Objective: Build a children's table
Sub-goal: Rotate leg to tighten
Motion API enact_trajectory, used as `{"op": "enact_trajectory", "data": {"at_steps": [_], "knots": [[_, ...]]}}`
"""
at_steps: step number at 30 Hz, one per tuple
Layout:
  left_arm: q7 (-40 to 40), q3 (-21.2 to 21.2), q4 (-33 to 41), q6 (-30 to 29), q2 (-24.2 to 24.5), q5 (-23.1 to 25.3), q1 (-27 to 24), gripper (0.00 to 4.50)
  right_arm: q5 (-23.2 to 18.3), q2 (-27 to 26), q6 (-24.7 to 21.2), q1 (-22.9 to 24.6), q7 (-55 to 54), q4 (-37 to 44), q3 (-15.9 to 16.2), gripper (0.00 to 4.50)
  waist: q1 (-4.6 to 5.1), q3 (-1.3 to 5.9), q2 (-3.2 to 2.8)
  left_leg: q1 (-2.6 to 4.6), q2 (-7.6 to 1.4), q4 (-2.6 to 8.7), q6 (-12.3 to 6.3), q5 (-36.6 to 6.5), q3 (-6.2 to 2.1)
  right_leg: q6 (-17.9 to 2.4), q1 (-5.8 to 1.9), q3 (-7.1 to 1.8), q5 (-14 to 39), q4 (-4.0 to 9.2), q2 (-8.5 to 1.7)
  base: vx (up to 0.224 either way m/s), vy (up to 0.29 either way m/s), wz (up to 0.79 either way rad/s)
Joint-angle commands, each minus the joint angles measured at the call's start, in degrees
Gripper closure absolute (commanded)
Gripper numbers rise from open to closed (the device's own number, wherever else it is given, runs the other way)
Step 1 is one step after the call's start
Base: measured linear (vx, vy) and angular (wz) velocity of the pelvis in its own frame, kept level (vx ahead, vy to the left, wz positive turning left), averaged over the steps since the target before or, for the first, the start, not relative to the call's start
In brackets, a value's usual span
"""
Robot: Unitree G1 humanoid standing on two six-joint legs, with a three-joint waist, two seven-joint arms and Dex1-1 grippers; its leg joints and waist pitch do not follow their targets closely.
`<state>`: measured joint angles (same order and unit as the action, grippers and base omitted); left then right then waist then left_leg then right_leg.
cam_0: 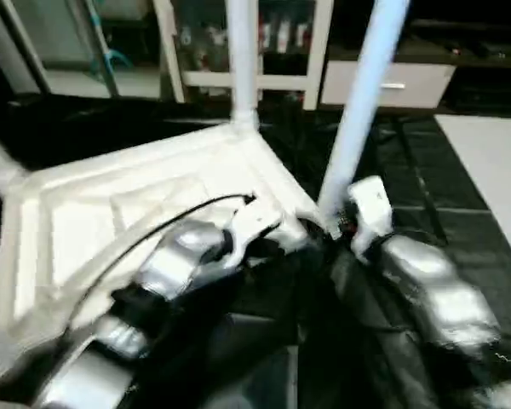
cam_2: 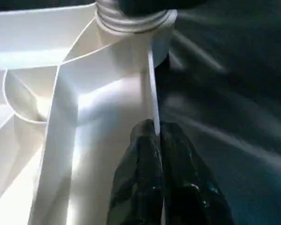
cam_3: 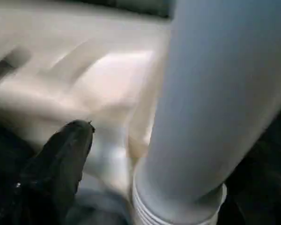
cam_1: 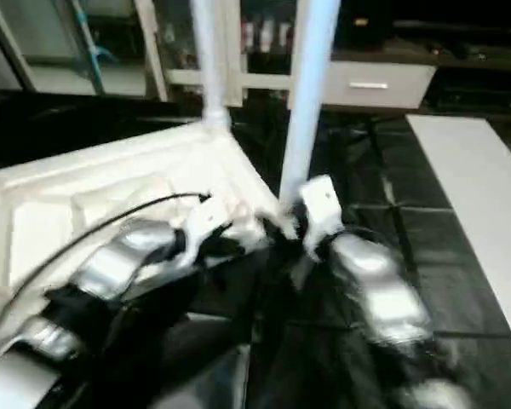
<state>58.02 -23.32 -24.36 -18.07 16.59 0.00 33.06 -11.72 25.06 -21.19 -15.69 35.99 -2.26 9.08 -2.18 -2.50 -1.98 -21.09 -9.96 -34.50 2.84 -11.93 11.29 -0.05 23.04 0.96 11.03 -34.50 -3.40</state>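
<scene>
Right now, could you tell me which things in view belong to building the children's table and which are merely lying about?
Part of the job:
- tabletop, upside down, ribbed underside up
- near leg, standing in the corner socket by the right end effector
- far leg, upright at the far corner
- another leg, upright at the left corner
- left end effector, pinching the tabletop's rim

Lying about:
- glass-door cabinet
- white board

White ribbed tabletop (cam_0: pixel 145 204) underside-up, at least three legs (cam_0: pixel 364 94) upright in corners
</scene>
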Motion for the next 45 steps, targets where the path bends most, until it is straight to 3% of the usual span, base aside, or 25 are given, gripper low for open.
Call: {"op": "enact_trajectory", "data": {"at_steps": [1,3,4,5,6,8,12,13,18,19,23,32,34,38,44,45], "knots": [[7.1,-3.1,3.3,-0.1,1.1,-1.6,-0.8,4.5,-0.9,2.4,-2.3,0.8,5.0,4.2,1.7,0.07,0.01,3.11,0.18,0.76,-3.28,4.17,-4.38,-9.1,-1.42,-14.8,-2.79,-2.16,5.0,3.79,-4.04,0.0,0.0,0.0],[8.6,-3.3,4.6,-0.3,2.1,-2.0,-1.2,4.5,-1.8,4.4,-3.4,1.6,7.1,5.9,1.8,0.07,-0.11,2.96,0.16,0.96,-3.27,4.26,-3.73,-10.6,-1.36,-14.8,-2.56,-2.14,7.4,4.08,-4.01,0.0,0.0,0.0],[11.4,-3.5,7.1,-0.9,4.3,-2.6,-1.9,4.5,-2.9,8.3,-4.6,3.2,11.6,8.8,2.3,0.07,-0.2,2.87,0.04,1.05,-3.41,4.39,-3.17,-11.6,-1.37,-14.5,-2.57,-2.21,8.6,4.18,-4.07,0.0,0.0,0.0],[11.4,-3.5,7.1,-0.9,4.3,-2.6,-1.9,4.5,-2.9,8.3,-4.6,3.2,11.6,8.8,2.3,0.07,-0.36,2.91,0.17,1.04,-3.51,4.45,-3.0,-11.7,-1.57,-14.2,-2.85,-2.15,8.6,4.06,-4.02,0.0,0.0,0.0],[14.2,-3.8,9.8,-1.8,6.8,-3.0,-2.7,4.5,-4.1,11.9,-6.0,4.7,15.8,11.5,2.8,0.07,-0.32,2.94,0.15,0.78,-3.45,4.49,-3.19,-10.6,-1.6,-14.1,-2.97,-2.2,7.3,3.88,-4.12,0.0,0.0,0.0],[15.6,-4.0,11.7,-2.5,8.5,-3.4,-3.2,4.5,-5.0,13.4,-7.0,5.3,17.6,12.8,3.0,0.07,-0.34,2.96,-0.14,0.82,-3.44,4.39,-3.62,-10.1,-1.56,-14.5,-2.86,-2.23,6.4,3.82,-4.22,0.0,0.0,0.0],[16.7,-3.7,13.5,-3.5,10.1,-3.8,-4.2,4.5,-4.7,13.9,-7.1,5.6,19.8,13.0,4.5,0.07,-0.24,2.91,0.03,0.85,-3.37,4.27,-3.33,-10.5,-1.49,-14.7,-2.71,-2.17,8.3,3.99,-4.22,0.0,0.0,0.0],[16.3,-3.6,13.5,-3.5,10.1,-3.7,-4.3,4.5,-4.5,13.5,-7.1,5.3,19.6,12.6,4.7,0.07,-0.21,2.87,0.31,0.81,-3.34,4.3,-3.11,-10.5,-1.49,-14.7,-2.73,-2.13,8.8,4.05,-4.17,0.0,0.0,0.0],[15.8,-3.4,14.2,-4.2,10.2,-3.7,-4.4,4.5,-4.6,12.1,-7.4,4.2,18.7,11.6,5.0,0.07,-0.25,3.13,0.24,0.79,-3.32,4.14,-3.17,-8.6,-1.53,-14.9,-2.8,-2.12,6.1,3.63,-4.16,0.0,0.0,0.0],[15.8,-3.4,14.8,-4.8,10.4,-3.9,-4.5,4.5,-5.3,11.6,-8.0,3.6,18.9,11.4,5.0,0.33,-0.28,3.15,0.39,0.79,-3.25,4.07,-3.44,-8.1,-1.49,-15.2,-2.89,-2.1,5.4,3.52,-4.15,0.0,0.0,0.0],[15.6,-3.3,15.5,-5.4,10.5,-4.0,-4.7,4.5,-5.3,11.2,-8.0,3.1,19.7,10.6,5.0,0.61,-0.2,3.15,0.54,0.64,-3.14,3.95,-3.77,-7.6,-1.46,-14.9,-2.99,-2.09,6.0,3.54,-4.17,0.0,0.0,0.0],[15.4,-3.3,15.8,-6.0,10.5,-3.9,-4.8,4.5,-4.9,10.6,-7.7,2.9,20.0,9.4,5.2,1.31,-0.16,3.3,0.51,0.65,-3.12,3.74,-4.41,-6.2,-1.44,-15.2,-3.05,-2.05,4.5,3.33,-4.14,0.0,0.0,0.0],[15.5,-3.4,16.3,-6.4,10.8,-4.0,-5.0,4.5,-4.8,10.4,-7.7,2.8,20.1,9.2,5.2,1.63,-0.14,3.29,0.46,0.62,-3.12,3.76,-4.45,-6.3,-1.48,-15.3,-3.06,-2.0,4.6,3.29,-4.14,0.0,0.0,0.0],[15.0,-3.0,16.5,-6.6,10.5,-4.3,-5.4,4.5,-4.0,8.9,-7.2,2.5,18.0,7.9,4.9,1.74,-0.08,3.34,0.7,0.59,-3.08,3.67,-4.68,-5.8,-1.44,-15.5,-3.09,-2.01,4.0,3.17,-4.15,0.0,0.0,0.0],[10.2,-0.7,14.8,-7.9,7.5,-4.8,-5.5,4.5,-1.4,3.0,-6.2,1.0,8.1,3.1,2.6,1.78,0.8,2.92,0.79,0.56,-2.9,3.93,-2.01,-10.4,-1.61,-14.0,-2.77,-1.97,12.1,3.78,-3.96,0.0,0.0,0.0],[6.9,0.7,12.9,-8.5,5.3,-4.9,-5.2,4.5,-1.5,0.2,-6.6,0.6,4.5,1.5,1.4,1.78,0.95,2.88,0.88,0.76,-2.82,3.85,-1.45,-11.2,-1.5,-13.7,-2.56,-2.05,13.5,4.0,-3.94,0.0,0.0,0.0]]}}
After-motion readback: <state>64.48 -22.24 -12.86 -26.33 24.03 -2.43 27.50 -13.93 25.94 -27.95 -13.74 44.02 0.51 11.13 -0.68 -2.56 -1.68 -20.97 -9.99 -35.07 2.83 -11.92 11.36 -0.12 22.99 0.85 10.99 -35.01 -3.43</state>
